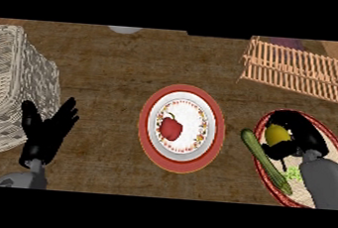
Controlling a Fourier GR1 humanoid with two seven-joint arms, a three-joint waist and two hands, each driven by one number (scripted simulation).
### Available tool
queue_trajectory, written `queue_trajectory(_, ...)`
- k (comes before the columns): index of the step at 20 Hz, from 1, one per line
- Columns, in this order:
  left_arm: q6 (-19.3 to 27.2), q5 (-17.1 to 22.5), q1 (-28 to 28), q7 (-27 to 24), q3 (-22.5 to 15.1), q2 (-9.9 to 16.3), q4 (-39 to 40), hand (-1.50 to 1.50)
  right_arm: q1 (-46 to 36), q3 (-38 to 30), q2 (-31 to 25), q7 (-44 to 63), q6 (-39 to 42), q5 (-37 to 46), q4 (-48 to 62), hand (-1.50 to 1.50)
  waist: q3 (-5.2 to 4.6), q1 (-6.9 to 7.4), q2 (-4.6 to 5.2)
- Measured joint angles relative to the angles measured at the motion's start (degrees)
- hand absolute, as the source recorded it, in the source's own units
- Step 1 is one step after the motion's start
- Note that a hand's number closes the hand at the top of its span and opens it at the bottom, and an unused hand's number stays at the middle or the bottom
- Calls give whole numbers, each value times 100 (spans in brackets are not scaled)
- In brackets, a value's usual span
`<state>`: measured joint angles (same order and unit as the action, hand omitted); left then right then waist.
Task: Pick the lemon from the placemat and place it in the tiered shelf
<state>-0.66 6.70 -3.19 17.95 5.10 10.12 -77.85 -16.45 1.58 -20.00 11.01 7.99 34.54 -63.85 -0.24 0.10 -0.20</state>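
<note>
The table (101, 66) fills nearly all I can see — a brown top with a rough, woven-looking grain, evenly lit with soft shadows. At the far edge a pale rounded shape (125, 29) pokes in — perhaps a bowl.

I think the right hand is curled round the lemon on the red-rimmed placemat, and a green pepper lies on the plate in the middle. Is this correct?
Not quite: the pepper on the middle plate is red, not green, as the head view shows. The rest holds: the right hand is curled round the lemon on the red-rimmed placemat.
</note>
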Motion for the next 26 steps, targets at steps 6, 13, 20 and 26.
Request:
queue_trajectory(6,6,-18,64,43,-13,-24,-75,0,-217,565,642,730,77,223,-1225,150,16,-26,-9)
queue_trajectory(13,21,-43,248,-14,0,-39,-149,0,-208,575,674,1804,51,465,-3472,150,16,-101,-38)
queue_trajectory(20,22,-46,165,-63,41,-52,-74,0,-966,-135,314,3418,928,220,-5155,150,16,-85,-20)
queue_trajectory(26,6,-65,122,-20,30,-71,-67,0,-2108,-984,-182,4082,1472,-270,-5090,150,19,-18,0)
